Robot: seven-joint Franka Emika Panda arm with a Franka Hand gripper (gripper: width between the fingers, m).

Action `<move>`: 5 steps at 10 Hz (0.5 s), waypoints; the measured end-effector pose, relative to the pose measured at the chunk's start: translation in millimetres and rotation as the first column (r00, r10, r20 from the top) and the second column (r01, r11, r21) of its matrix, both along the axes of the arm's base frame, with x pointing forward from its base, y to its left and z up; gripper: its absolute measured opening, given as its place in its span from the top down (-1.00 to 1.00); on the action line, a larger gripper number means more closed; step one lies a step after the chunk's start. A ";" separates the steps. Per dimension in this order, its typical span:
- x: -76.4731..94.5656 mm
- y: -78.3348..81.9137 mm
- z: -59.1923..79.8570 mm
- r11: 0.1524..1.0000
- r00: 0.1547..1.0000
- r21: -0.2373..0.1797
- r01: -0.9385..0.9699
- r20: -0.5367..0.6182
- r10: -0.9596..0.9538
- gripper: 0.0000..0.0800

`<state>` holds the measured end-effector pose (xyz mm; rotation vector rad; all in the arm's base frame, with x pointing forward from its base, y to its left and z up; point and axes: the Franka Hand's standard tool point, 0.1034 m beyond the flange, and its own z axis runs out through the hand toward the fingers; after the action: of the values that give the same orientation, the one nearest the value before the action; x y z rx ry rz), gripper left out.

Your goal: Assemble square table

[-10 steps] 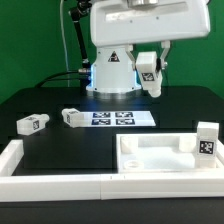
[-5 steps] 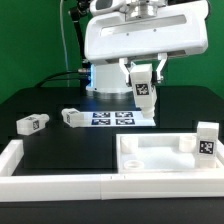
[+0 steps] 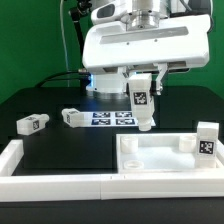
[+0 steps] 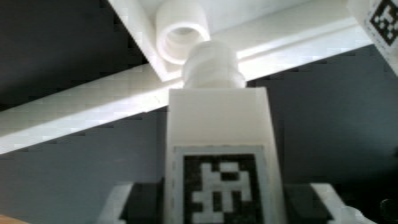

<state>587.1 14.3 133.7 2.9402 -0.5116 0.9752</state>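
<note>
The pincer (image 3: 141,92) is closed to a narrow grip on one white leg (image 3: 141,102), held upright with its tag facing the exterior camera and its threaded tip pointing down. It hangs just above the back rim of the tabletop (image 3: 165,153), near the tabletop's back corner on the exterior view's left. The tabletop lies at the front edge of the counter (image 3: 60,140), toward the exterior view's right, tucked against the border strips (image 3: 60,186). A second leg (image 3: 207,141) stands upright at the tabletop's front corner on the exterior view's right; whether it is screwed home cannot be told. Two loose legs, one (image 3: 32,124) and the other (image 3: 72,117), lie near the counter's left edge in that view, beside the marker board (image 3: 112,119). From the wrist, the leg (image 4: 221,150) in the pincer (image 4: 222,205) points its tip close to the corner hole (image 4: 183,40) but seems a little off its centre. That offset looks like the main risk. A descent from here could land the tip on the raised rim of the tabletop (image 4: 89,115) rather than in the hole, tilting the leg in the grip or shoving the tabletop. If the leg enters at a slant, the thread may bind. A grip this far up the leg gives the tip room to swing.
</note>
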 end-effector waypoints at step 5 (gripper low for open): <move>16.7 -20.7 -25.6 0.994 0.998 -0.090 -0.055 -0.017 0.053 0.28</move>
<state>603.8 -6.4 108.0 2.8921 -0.3784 0.9544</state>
